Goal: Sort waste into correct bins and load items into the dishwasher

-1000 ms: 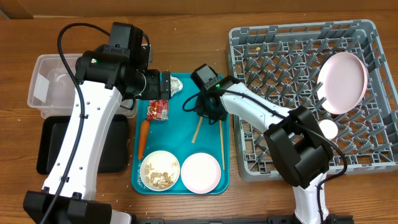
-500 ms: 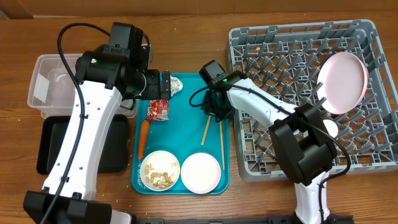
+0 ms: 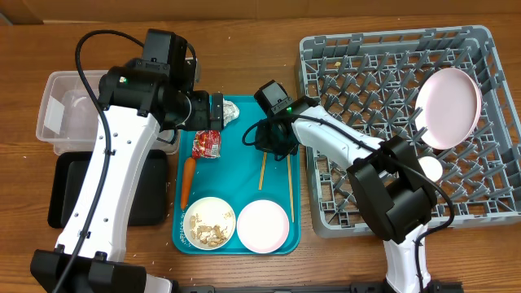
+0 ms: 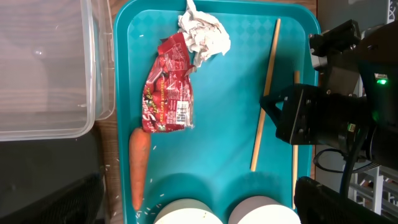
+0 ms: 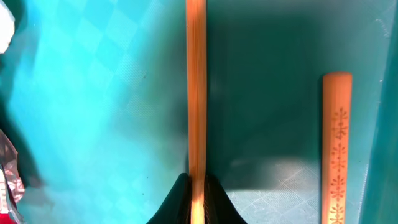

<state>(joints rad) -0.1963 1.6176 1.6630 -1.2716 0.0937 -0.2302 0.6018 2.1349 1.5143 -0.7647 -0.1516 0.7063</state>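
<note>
My right gripper is shut on one wooden chopstick over the teal tray. The second chopstick lies flat on the tray to its right. My left gripper hangs open and empty above the tray's far end, beside the crumpled white paper. The red-and-silver wrapper lies just below the paper. A bowl with crumbs and an empty bowl sit at the tray's near end. The pink plate and white cup stand in the grey rack.
An orange carrot lies along the tray's left side. The clear tub stands at the far left, with the black tray in front of it. A few crumbs lie at the tray's near left corner.
My right gripper swung the held chopstick to the right, then back to the left. The left arm has not moved.
</note>
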